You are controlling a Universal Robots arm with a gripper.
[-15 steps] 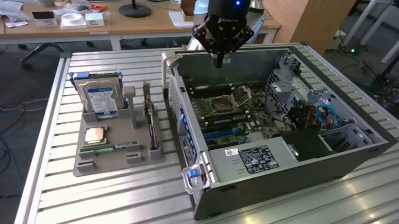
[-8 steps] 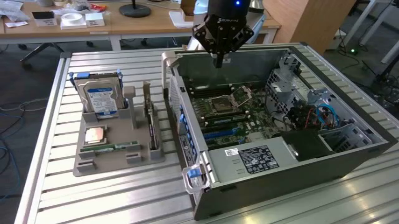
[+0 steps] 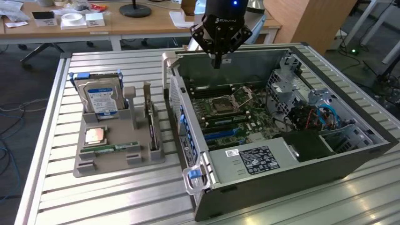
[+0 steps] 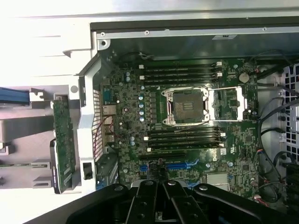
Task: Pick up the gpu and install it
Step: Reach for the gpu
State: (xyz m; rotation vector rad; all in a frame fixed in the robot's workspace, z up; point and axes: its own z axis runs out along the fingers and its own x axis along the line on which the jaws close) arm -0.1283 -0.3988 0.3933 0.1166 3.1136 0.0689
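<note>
The gpu [image 3: 151, 121] stands on edge in a slot of the grey holder [image 3: 93, 166] on the slatted table, to the exterior view's left of the open computer case [image 3: 293, 168]. In the wrist view the gpu [image 4: 63, 144] appears as a narrow green board just outside the case wall. My black gripper [image 3: 217, 63] hangs over the far end of the case, above the motherboard [image 3: 250, 117], with its fingers [image 4: 150, 205] shut and nothing between them. Black RAM slots [image 4: 180, 165] lie on the board under the gripper.
The holder also carries a blue-labelled hard drive [image 3: 100, 97], a CPU [image 3: 95, 136] and a RAM stick [image 3: 115, 147]. The CPU socket [image 4: 187, 106] stands unlatched between RAM slots. A drive cage and cables [image 3: 312, 112] fill the case's right side. A desk [image 3: 93, 23] stands behind.
</note>
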